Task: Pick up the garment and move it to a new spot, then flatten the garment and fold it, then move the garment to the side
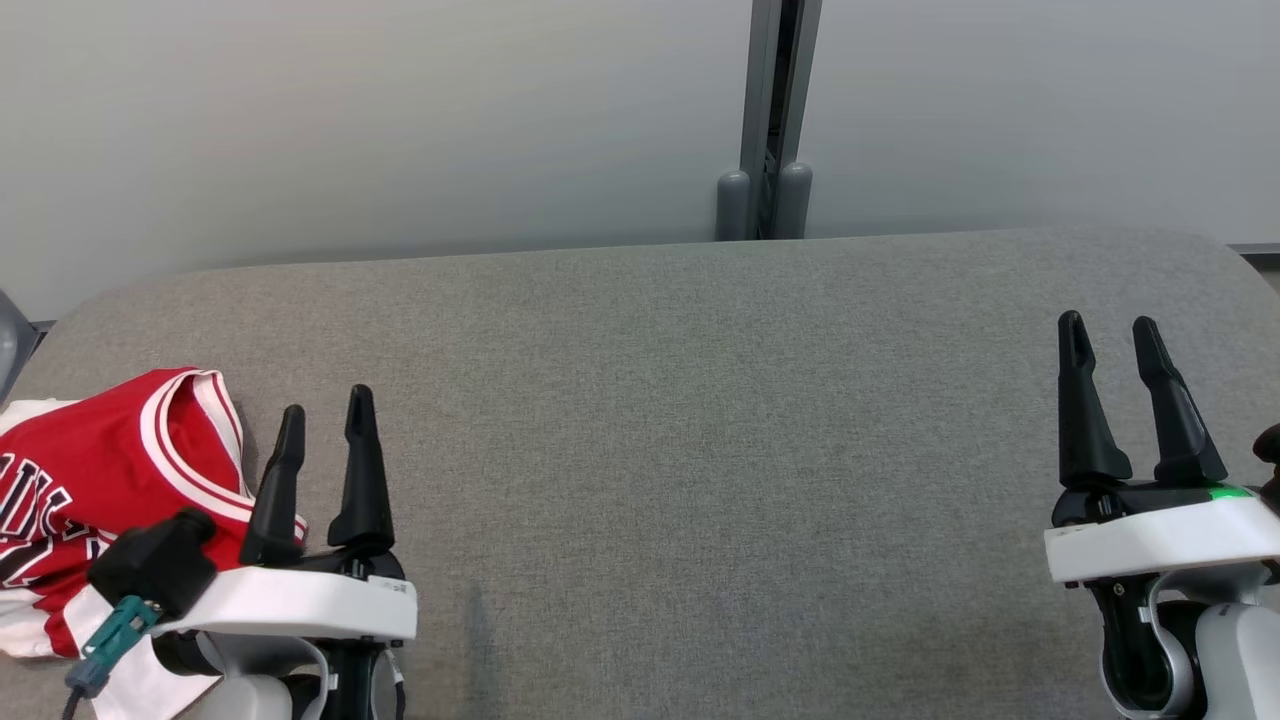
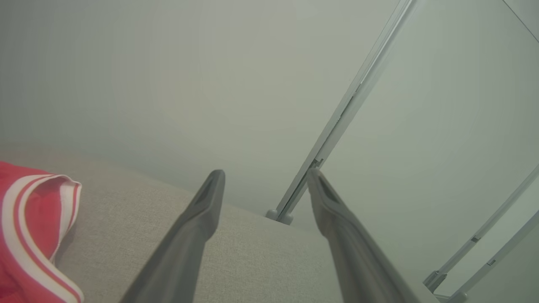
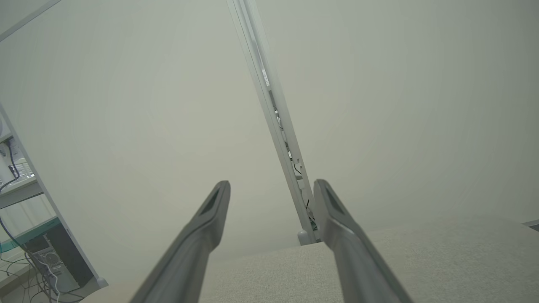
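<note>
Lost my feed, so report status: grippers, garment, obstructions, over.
Left gripper open, empty, beside red jersey. Right gripper open, empty. Jersey ungripped, at left edge of grey surface. Nothing in the way.

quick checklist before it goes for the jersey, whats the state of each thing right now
1. Left gripper open, nothing between its fingers: ok.
2. Right gripper open and empty: ok.
3. Red jersey fully in view: not ok. It runs off the head view's left edge, and the left wrist covers part of it.
4. Jersey lying flat: not ok, it is bunched up.
5. Bare grey table between the grippers for a new spot: ok.
</note>
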Robot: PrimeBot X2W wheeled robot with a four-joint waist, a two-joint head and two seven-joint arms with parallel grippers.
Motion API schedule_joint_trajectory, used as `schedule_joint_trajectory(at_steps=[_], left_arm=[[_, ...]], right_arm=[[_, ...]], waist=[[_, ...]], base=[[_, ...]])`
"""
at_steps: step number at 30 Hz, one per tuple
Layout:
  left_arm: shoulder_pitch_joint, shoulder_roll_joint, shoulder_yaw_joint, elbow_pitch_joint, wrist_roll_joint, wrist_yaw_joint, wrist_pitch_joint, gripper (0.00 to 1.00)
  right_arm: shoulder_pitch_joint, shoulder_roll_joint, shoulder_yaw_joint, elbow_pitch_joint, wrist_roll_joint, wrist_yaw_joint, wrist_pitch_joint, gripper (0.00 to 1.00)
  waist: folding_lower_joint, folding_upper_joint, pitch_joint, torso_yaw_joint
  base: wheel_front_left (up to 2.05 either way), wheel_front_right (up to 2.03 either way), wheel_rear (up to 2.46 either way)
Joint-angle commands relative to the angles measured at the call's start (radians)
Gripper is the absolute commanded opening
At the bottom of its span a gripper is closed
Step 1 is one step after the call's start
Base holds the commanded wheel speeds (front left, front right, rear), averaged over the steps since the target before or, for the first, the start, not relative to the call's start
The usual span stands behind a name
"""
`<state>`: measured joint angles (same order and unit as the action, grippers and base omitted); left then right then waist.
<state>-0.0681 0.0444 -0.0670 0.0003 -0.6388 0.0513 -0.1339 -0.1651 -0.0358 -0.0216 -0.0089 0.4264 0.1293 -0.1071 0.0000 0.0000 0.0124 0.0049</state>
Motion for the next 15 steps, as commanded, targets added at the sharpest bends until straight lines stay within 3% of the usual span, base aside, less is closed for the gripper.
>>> schedule_joint_trajectory(at_steps=[1,8,15], left_arm=[[-0.006,0.004,-0.013,-0.014,0.056,0.011,-0.009,1.0],[0.015,0.034,-0.071,0.025,0.198,0.079,-0.026,1.0],[0.023,0.068,-0.134,0.043,0.273,0.14,-0.042,1.0]], right_arm=[[-0.01,-0.01,0.003,-0.004,-0.03,0.001,-0.015,1.0],[0.007,-0.011,0.032,0.035,-0.11,0.001,-0.035,1.0],[0.007,-0.012,0.059,0.091,-0.142,0.001,-0.054,1.0]], waist=[[0.0,0.0,-0.001,0.0],[0.0,0.0,-0.005,-0.002],[0.0,0.0,-0.008,-0.001]], base=[[0.0,0.0,0.0],[0.0,0.0,0.0],[0.0,0.0,0.0]])
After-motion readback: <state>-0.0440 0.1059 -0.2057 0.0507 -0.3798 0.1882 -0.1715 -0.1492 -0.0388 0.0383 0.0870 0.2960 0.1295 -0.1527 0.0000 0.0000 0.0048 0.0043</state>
